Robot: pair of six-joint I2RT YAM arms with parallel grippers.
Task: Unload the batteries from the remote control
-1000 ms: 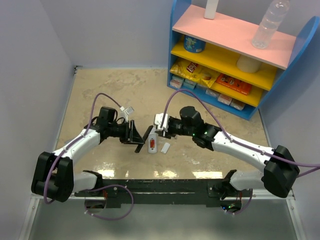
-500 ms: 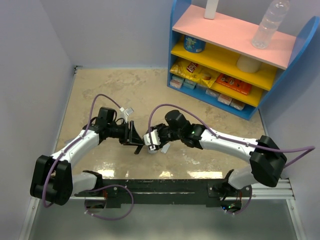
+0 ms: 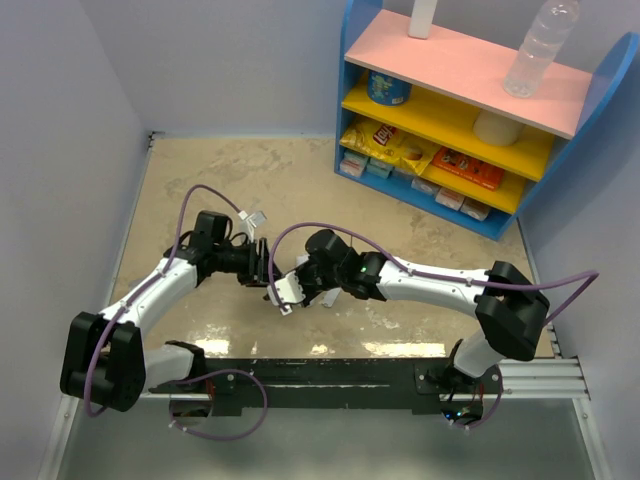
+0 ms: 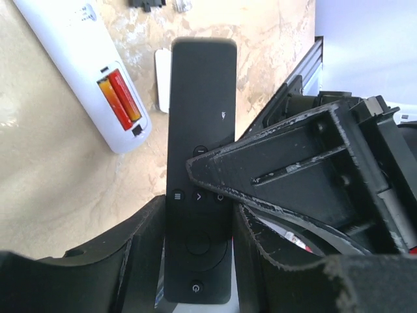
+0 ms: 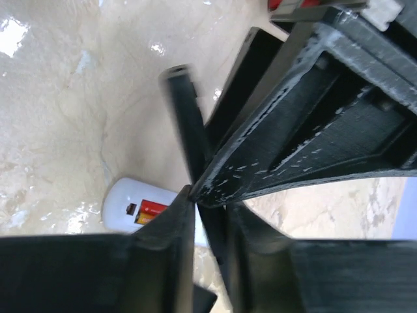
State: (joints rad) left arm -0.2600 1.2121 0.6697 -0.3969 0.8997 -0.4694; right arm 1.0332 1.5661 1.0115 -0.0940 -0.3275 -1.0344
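Swinging in over the beige marbled tabletop (image 3: 200, 180), the right claw (image 3: 288, 292) now straddles the one slim black remote (image 4: 201, 130), though whether it grips cannot be told. The left claw (image 3: 265, 270) pinches that remote beside the one white oval remote (image 4: 78, 59). Two orange-red cylinder batteries (image 4: 120, 99) sit in the white remote's open bay, not yet unloaded, with one white cover plate (image 4: 162, 79) alongside.

2 orange-red batteries (image 4: 120, 98) sit side by side in the open compartment of a white remote (image 4: 78, 52). It lies back-up on the worktop (image 4: 52, 182), just beside and beyond the tips of the left pincer (image 4: 195, 195). A black remote (image 4: 202, 98) is clamped in that pincer, buttons showing, with its thin edge between the right pincer (image 5: 210, 208) fingers.
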